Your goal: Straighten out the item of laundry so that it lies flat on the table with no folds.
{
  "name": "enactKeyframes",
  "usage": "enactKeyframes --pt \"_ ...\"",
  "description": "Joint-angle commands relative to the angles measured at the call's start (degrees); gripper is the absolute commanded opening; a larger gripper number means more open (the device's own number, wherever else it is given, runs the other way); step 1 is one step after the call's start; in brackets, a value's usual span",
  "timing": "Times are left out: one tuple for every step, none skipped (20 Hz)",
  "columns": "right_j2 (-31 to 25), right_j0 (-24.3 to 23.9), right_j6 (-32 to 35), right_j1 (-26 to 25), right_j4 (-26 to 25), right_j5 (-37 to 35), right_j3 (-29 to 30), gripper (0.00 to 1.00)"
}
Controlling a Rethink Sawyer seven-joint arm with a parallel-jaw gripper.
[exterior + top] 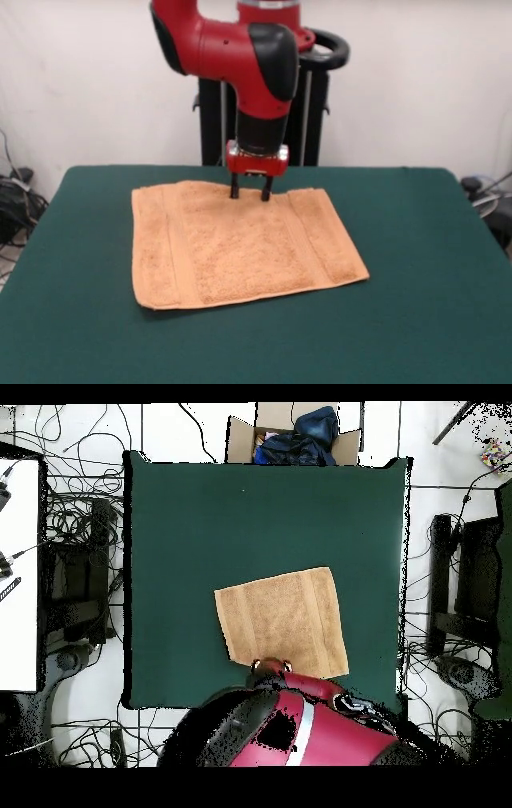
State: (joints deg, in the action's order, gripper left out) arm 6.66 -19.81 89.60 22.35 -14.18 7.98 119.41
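The peach terry towel (240,244) lies spread on the dark green table (416,264), roughly square, with a woven band near its left and right edges. It looks flat; its far edge bulges a little at the gripper. My gripper (250,192) points straight down on the towel's far edge, its two fingers apart with tips touching the cloth. In the overhead view the towel (283,621) lies slightly turned on the table (200,534), and the gripper (270,668) sits at its bottom edge, mostly under the arm.
The red arm (240,56) comes down from the pedestal (264,120) behind the table. In the overhead view a cardboard box of dark clothes (295,436) stands past the table's top edge, and cables and stands surround the table.
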Motion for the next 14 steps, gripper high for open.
enactKeyframes --pt "-1.5 -3.9 16.4 -27.3 1.4 47.2 -16.5 1.0" --pt "-1.4 -3.3 16.9 -26.9 2.4 48.8 -15.5 1.0" --pt "-1.2 -2.6 17.4 -26.3 3.5 49.1 -14.6 1.0" --pt "-1.2 -2.1 17.8 -25.8 4.5 49.9 -13.7 1.0" --pt "-1.1 -1.6 17.8 -25.2 5.3 50.9 -12.8 1.0" --pt "-1.3 -1.4 17.6 -24.6 5.6 50.7 -12.2 1.0" --pt "-1.5 -1.3 17.4 -23.9 6.0 50.6 -11.7 1.0" --pt "-1.8 -1.4 17.0 -23.4 5.8 50.0 -11.4 1.0" --pt "-2.0 -1.7 16.5 -23.1 5.3 50.6 -11.4 1.0" --pt "-2.3 -2.1 16.3 -22.9 4.5 51.2 -11.4 1.0" --pt "-2.3 -2.1 15.9 -22.4 4.3 51.8 -11.1 1.0" --pt "-2.3 -2.1 15.6 -21.9 4.0 52.3 -10.8 1.0" --pt "-2.0 -1.8 15.1 -21.4 4.4 53.9 -10.4 1.0" --pt "-1.8 -1.7 14.7 -21.2 4.6 54.4 -10.2 1.0"
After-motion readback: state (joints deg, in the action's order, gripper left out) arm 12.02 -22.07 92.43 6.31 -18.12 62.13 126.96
